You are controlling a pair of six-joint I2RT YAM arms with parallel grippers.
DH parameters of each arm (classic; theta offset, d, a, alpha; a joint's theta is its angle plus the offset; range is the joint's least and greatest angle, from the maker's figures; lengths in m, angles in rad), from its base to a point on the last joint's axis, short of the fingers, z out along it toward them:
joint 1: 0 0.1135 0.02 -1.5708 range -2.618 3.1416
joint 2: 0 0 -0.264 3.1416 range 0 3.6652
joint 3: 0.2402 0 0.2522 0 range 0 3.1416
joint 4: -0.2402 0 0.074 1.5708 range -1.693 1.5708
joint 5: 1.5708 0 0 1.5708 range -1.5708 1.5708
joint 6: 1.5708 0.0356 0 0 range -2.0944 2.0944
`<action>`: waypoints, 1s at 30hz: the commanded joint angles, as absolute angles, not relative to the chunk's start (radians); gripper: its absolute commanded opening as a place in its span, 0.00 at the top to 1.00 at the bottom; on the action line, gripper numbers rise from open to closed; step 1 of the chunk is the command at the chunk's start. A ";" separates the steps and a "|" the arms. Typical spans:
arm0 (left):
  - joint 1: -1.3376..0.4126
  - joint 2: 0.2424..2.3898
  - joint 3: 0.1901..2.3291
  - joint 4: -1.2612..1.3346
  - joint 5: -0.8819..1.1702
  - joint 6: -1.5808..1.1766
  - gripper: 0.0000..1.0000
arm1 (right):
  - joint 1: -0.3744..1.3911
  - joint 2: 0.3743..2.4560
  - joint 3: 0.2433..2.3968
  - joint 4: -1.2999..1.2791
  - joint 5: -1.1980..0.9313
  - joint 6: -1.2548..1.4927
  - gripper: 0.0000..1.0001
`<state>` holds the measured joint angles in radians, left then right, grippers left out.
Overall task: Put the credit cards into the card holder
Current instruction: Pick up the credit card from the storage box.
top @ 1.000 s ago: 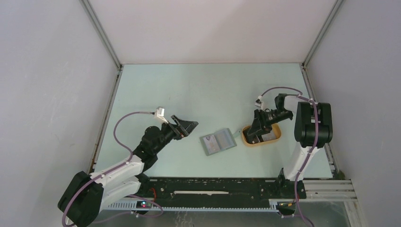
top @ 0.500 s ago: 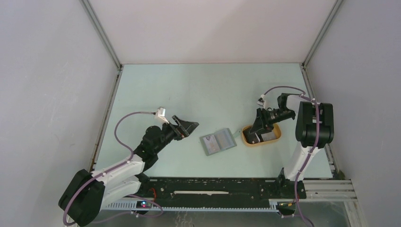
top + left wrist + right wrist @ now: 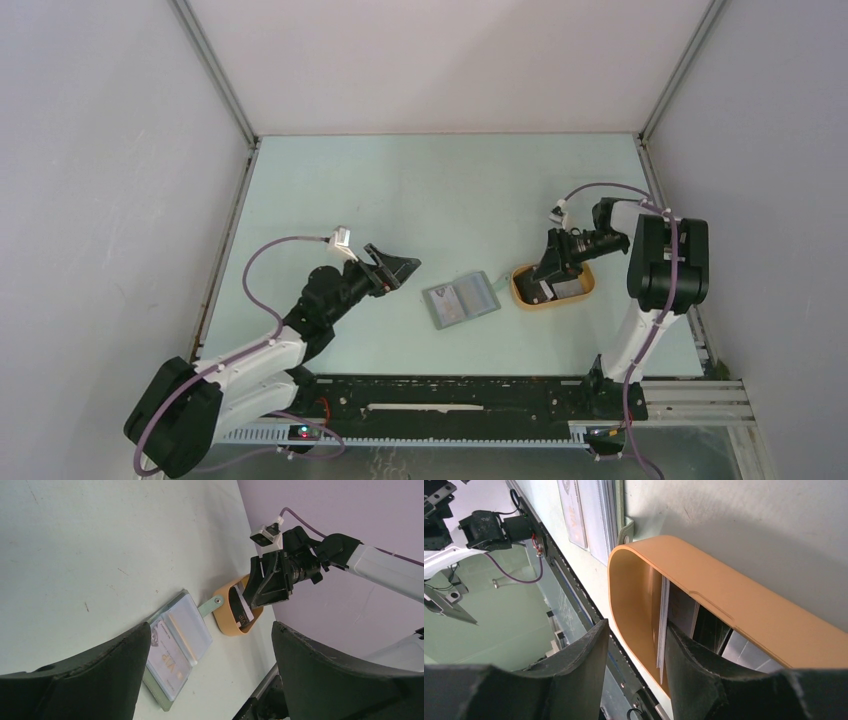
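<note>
Two arms, one holder, one tray, several cards. Entries follow.

1. Card holder: lies opened flat on the table, centre of the top view, between your two grippers. Its pockets face up, so a card can be fed in from above. Its strap tab reaches to the tray's left end; you cannot tell whether they touch. A printed face shows in one half.

2. Tray: tan oval, just right of the holder. It serves as the stock bin.

3. Cards: in the tray, none seen on the way to the holder. One pale card stands on edge near the tray's left end, and darker and pale ones sit deeper in. That standing edge is what offers your fingers a purchase.

4. Right gripper: dipped into the tray's left end, jaws partly apart. In the wrist view the pale card's edge sits in the gap, and nothing looks pinched yet. Judged step: picking a card. Both fingers look set inside the wall, so a squeeze there could catch the card without the tray.

5. Left gripper: jaws wide apart, empty, held above the table just left of the holder and facing it. Likely it is placed there to steady the holder when you insert.
</note>
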<state>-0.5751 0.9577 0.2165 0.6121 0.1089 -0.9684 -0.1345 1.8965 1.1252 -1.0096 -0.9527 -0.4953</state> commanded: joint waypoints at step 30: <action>-0.581 0.947 0.274 0.652 0.150 -0.961 0.05 | -0.289 1.780 1.154 -1.042 -0.882 -0.565 1.00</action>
<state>-0.5755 0.9642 0.2173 0.6189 0.1169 -0.9688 -0.2577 1.8576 1.1381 -1.0214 -0.8974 -0.5194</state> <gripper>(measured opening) 0.946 0.007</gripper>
